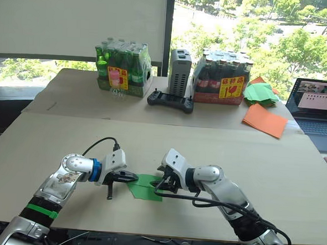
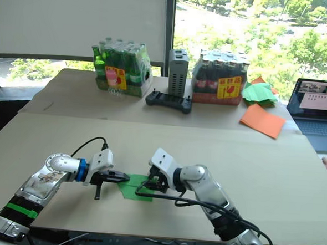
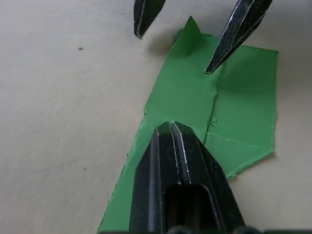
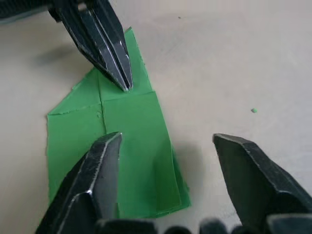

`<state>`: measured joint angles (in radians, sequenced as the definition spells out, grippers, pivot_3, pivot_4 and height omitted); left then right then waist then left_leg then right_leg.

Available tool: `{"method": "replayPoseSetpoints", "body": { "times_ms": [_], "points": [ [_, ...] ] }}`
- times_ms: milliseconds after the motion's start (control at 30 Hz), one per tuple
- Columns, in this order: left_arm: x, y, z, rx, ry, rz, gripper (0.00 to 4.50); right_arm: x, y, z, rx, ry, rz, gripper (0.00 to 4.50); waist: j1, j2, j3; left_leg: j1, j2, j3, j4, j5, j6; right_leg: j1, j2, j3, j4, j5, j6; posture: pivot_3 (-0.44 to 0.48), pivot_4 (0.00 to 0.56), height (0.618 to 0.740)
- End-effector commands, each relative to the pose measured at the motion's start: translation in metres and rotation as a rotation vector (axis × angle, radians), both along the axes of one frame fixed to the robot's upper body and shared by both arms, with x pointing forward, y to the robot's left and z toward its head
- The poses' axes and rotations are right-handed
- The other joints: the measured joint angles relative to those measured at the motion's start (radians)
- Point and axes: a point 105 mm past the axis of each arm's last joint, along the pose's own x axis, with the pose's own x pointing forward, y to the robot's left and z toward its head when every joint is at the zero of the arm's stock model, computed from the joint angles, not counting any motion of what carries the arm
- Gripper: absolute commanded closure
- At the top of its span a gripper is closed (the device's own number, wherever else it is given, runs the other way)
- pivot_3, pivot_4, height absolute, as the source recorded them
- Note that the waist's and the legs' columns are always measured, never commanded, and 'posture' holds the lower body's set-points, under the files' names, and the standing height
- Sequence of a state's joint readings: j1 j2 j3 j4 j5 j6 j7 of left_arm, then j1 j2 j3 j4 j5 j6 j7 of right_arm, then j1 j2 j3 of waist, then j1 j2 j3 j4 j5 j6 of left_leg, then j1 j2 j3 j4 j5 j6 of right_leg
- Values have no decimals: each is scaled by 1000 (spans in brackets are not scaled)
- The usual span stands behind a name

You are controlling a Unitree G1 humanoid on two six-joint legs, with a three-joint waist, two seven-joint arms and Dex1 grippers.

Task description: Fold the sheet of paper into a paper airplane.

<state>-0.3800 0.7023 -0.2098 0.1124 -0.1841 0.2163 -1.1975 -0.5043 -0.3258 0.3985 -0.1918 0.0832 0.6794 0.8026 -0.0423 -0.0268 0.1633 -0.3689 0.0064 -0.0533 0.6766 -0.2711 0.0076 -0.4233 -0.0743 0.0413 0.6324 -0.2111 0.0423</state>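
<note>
Where the two arms meet over the near part of the tan table (image 1: 272, 162), we find the sheet of paper (image 1: 144, 186), bright green and partly folded, lying flat between the grippers. From the left wrist view we see the left gripper (image 3: 170, 127) with its two black fingers pressed together, their tips resting on the paper where a folded flap meets the creases; nothing is pinched between them, so we read it as closed and pressing down. The right gripper (image 4: 165, 141) stands with its fingers spread wide: one fingertip (image 3: 210, 68) comes down onto the green sheet, while the other (image 3: 139, 33) sits just beside the sheet's pointed corner, over bare table. The two grippers face each other across the paper, close but apart.

Farther back on the table we see a pack of green bottles (image 1: 122, 69), a pack of dark bottles (image 1: 222, 76), a grey box (image 1: 180, 72) between them, and a black controller (image 1: 170, 102). On the robot's right lie an orange sheet (image 1: 265, 120), a heap of green sheets (image 1: 260, 92) and a laptop (image 1: 319, 107).
</note>
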Motion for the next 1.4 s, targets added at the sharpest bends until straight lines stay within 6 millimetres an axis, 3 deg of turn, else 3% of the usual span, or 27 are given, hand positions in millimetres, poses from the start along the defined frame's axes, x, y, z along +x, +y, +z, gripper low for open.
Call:
{"method": "replayPoseSetpoints", "body": {
  "times_ms": [33,67,100,367,867,1400],
  "points": [
    [-3,-2,-3,26,7,-17,4500,-12,18,46,133,-163,109,1193,0,0,0,0,0,0,0,0,0,0,0,0,0,0,0,0,150,740],
    [-4,-3,-2,26,6,-18,4500,-16,21,44,117,-176,135,1193,-1,0,0,0,0,0,0,0,0,0,0,0,0,0,0,0,150,740],
    [-4,-4,-2,26,6,-20,4500,-17,23,40,109,-172,143,1831,-1,0,0,0,0,0,0,0,0,0,0,0,0,0,0,0,150,740],
    [-6,-8,2,25,3,-24,4500,-22,27,-2,-32,-114,178,4464,0,0,0,0,0,0,0,0,0,0,0,0,-1,0,0,0,150,740],
    [-14,-13,-1,46,9,-45,4500,-19,8,-49,-185,14,132,4464,-1,0,0,0,0,0,0,0,0,0,0,0,0,0,0,0,150,740],
    [-14,-9,-3,76,7,-30,4500,-17,-10,-55,-211,132,38,4464,1,0,0,1,0,0,0,0,0,1,0,0,-1,0,0,0,150,740]
  ]
}}
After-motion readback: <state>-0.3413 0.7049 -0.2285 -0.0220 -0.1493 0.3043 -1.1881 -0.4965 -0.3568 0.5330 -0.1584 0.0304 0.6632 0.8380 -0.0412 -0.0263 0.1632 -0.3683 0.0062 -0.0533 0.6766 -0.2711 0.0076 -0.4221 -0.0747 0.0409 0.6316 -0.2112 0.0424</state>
